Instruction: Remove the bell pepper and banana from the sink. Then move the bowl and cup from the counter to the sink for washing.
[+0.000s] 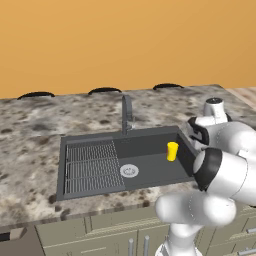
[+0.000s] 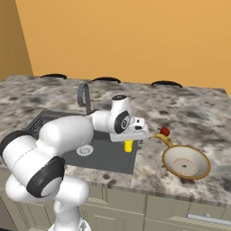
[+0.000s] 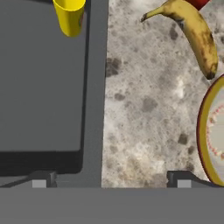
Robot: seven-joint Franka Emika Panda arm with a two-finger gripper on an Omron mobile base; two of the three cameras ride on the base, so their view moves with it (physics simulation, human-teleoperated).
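While the cup (image 1: 172, 151) stands in the sink (image 1: 150, 170) by its right wall and the bowl (image 2: 186, 164) waits beside the banana (image 3: 194, 33) near the counter's (image 3: 144, 109) front edge, the wide-open gripper (image 3: 111, 179) risks nudging the fruit.

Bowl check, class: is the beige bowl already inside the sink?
No. The bowl sits on the counter, right of the sink, beside the banana.
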